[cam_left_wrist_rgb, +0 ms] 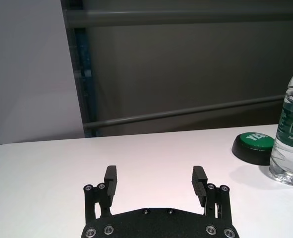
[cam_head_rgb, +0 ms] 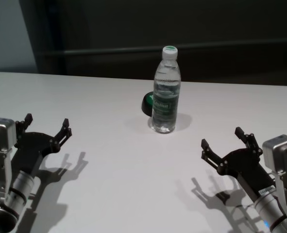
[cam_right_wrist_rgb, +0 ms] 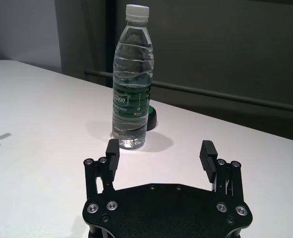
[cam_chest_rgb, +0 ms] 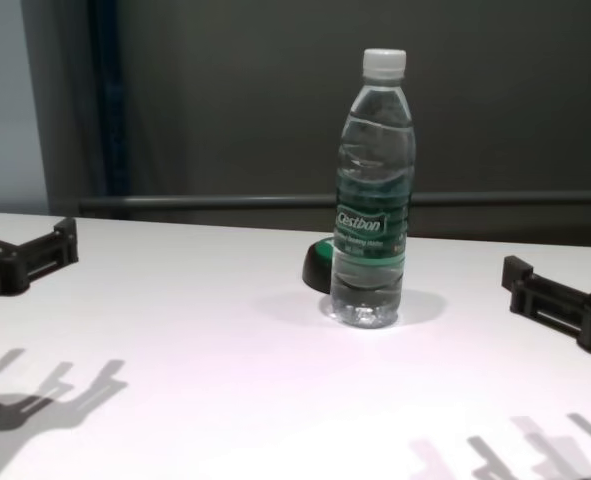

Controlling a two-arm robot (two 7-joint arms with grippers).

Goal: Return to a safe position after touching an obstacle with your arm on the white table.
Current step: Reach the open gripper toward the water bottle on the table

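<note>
The left gripper [cam_left_wrist_rgb: 156,183] hovers over a white tabletop [cam_left_wrist_rgb: 62,173] with its jaws spread apart and empty. Farther off, a clear water bottle [cam_left_wrist_rgb: 291,134] stands upright beside a low black-and-green dome [cam_left_wrist_rgb: 254,146].

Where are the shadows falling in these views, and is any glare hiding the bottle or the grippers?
Head view: the left gripper and right gripper, both open, cast sharp finger shadows toward the white table's near edge. Chest view: those shadows show near the bottom corners; the bottle stands upright with a soft shadow round its base. Wrist views: no glare hides the bottle, label readable.
</note>
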